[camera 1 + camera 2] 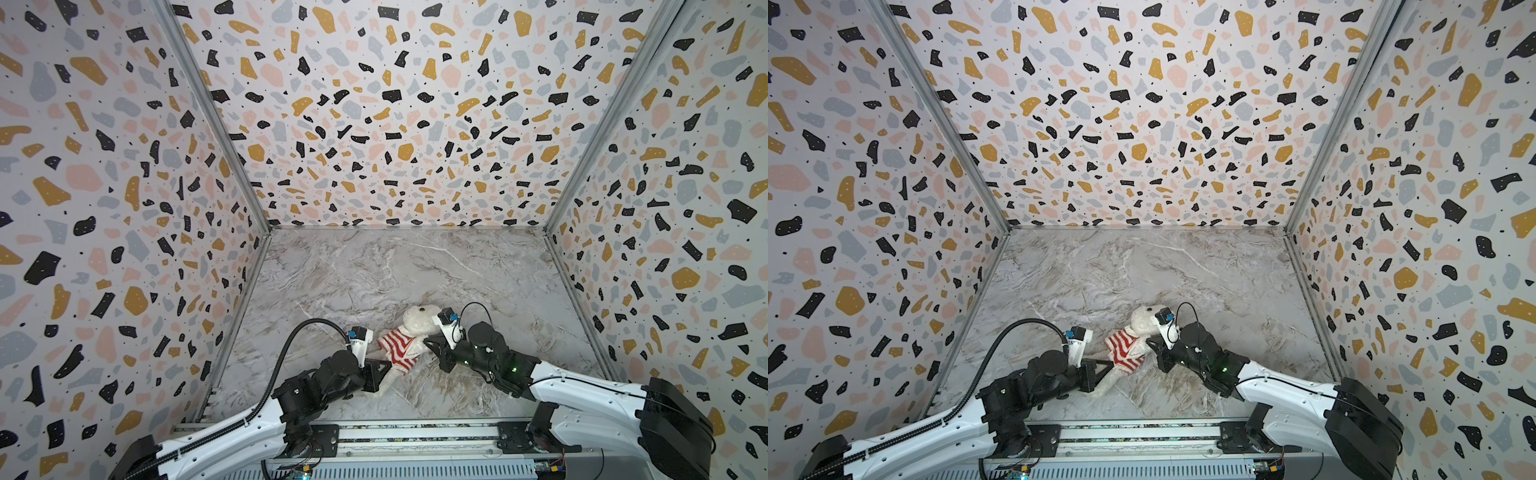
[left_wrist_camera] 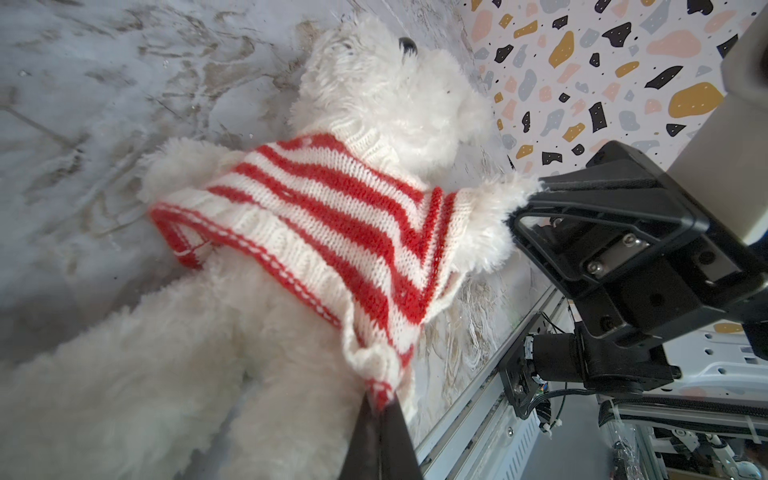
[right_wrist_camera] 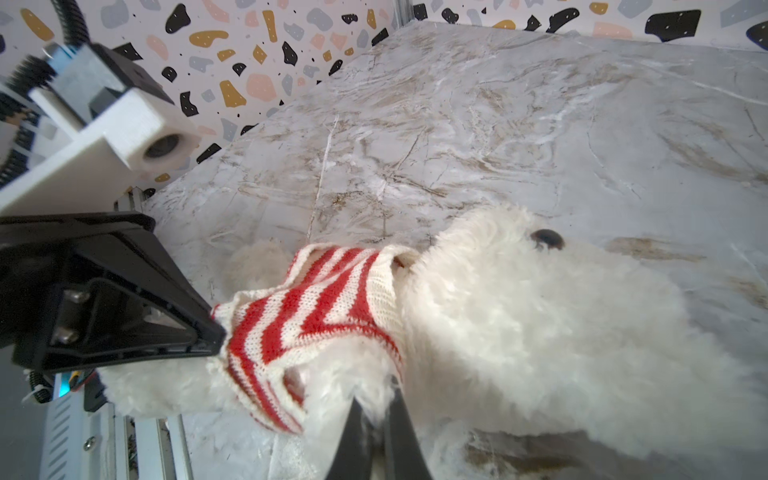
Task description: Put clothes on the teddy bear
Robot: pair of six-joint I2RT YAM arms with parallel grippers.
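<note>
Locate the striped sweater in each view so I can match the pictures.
Top view: sweater in the lower part, about mid-width.
Top view: sweater in the lower part, about mid-width.
Left wrist: sweater across the middle, stripes facing the camera.
Right wrist: sweater left of centre, below mid-height.
Shared landmark: the bear's head, touching the sweater's white collar.

The marble-patterned tabletop (image 1: 415,266) carries 1 teddy bear (image 1: 419,319), lying down.
</note>
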